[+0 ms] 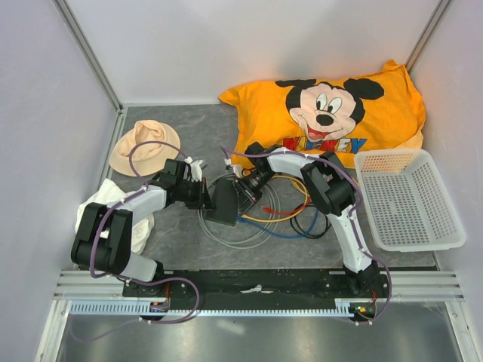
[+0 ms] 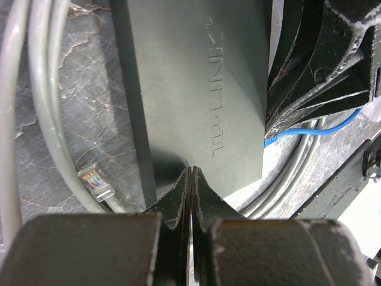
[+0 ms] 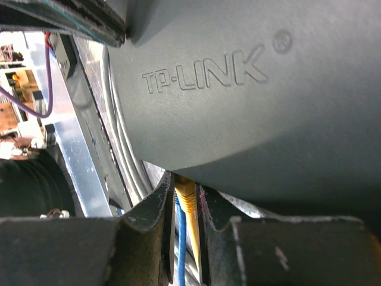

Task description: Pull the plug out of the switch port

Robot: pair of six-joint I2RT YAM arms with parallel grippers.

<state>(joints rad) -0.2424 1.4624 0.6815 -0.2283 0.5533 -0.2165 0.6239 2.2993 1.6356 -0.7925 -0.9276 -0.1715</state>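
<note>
one grey switch [image 3: 250, 119] marked tp-link, left gripper [image 2: 189, 173] closed at its edge, right gripper [image 3: 186, 186] clamped on yellow plug [image 3: 186, 199]

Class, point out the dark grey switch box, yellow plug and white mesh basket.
dark grey switch box [image 2: 196, 89]: left wrist view, lettered face.
yellow plug [image 3: 186, 196]: right wrist view, boot.
white mesh basket [image 1: 407, 200]: top external view, floor.

Around the flat dark grey switch box [image 1: 225, 204]: an orange printed fabric pillow [image 1: 332, 113] is set behind, a white plastic mesh basket [image 1: 407, 200] well right, a tan cloth hat [image 1: 145, 147] behind-left, and a yellow plug [image 3: 186, 193] at its right side.
</note>
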